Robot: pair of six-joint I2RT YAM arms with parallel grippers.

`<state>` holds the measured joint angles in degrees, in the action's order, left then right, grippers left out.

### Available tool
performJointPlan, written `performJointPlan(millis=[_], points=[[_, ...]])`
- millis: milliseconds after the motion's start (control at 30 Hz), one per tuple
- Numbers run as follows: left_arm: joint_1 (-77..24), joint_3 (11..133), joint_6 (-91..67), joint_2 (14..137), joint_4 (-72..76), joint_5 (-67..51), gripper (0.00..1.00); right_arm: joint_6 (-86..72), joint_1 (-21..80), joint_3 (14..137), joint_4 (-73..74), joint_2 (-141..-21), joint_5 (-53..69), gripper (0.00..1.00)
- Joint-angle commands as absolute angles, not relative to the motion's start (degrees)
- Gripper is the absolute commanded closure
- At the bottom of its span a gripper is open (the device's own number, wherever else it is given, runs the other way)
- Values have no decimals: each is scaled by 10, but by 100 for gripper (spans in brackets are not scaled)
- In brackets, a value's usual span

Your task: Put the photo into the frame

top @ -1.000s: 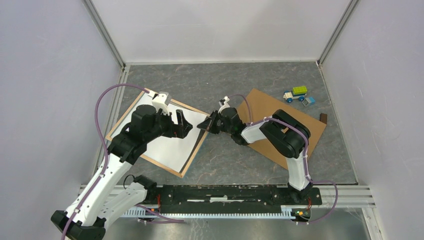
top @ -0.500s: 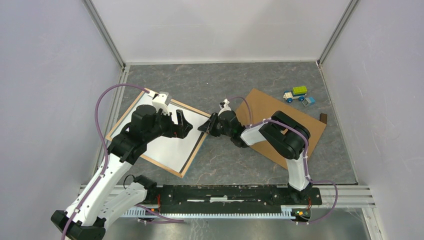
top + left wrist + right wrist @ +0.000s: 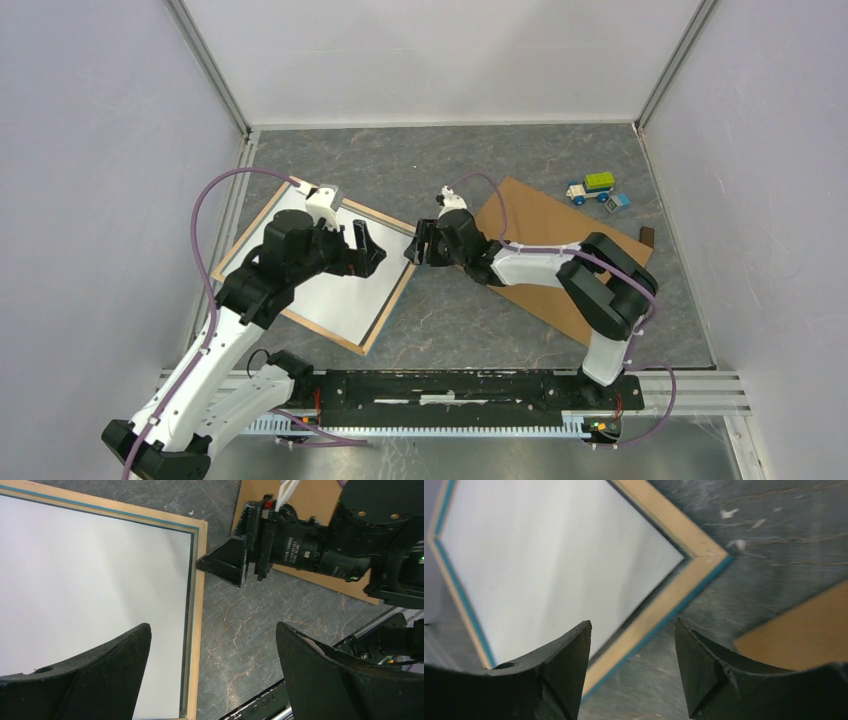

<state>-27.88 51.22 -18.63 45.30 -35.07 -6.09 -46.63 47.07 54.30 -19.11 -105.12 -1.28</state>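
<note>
The frame (image 3: pixel 390 292) lies face down at the left of the table, light wood rim up and a blue edge showing. Inside it lies the photo (image 3: pixel 335 295), plain white back up. My left gripper (image 3: pixel 372 247) hovers open over the frame's right side; in the left wrist view its fingers (image 3: pixel 212 627) straddle the rim (image 3: pixel 198 605) and the photo (image 3: pixel 90 570). My right gripper (image 3: pixel 412 245) stands open at the frame's right corner with nothing between its jaws. In the right wrist view the right gripper (image 3: pixel 631 625) is above the rim (image 3: pixel 664 605), beside the photo (image 3: pixel 549 555).
A brown hardboard sheet (image 3: pixel 540 215) lies under and behind the right arm. A toy truck (image 3: pixel 592 187), a small blue block (image 3: pixel 619 201) and a small dark piece (image 3: pixel 647 236) sit at the far right. Enclosure walls stand on three sides.
My right gripper has gone from shut to open at the frame's corner, and the right arm's elbow has swung out to the right. The left arm has not moved.
</note>
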Motion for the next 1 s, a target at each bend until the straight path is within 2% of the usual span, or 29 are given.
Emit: performJointPlan(millis=[0,233,467,733,967], points=[[-281,511,-164,456,-344,-56,0,-307,471,553,-57,-967,-118,31],[-281,505,-169,463,-339,-33,0,-224,465,486,11,-856,-308,14],[-280,502,-175,500,-332,-39,0,-251,389,445,-43,-798,-350,2],[-301,481,-303,593,-251,-118,0,-261,280,329,-116,-711,-354,2],[-347,518,-365,748,-149,-81,0,-257,143,227,-123,-625,-300,2]])
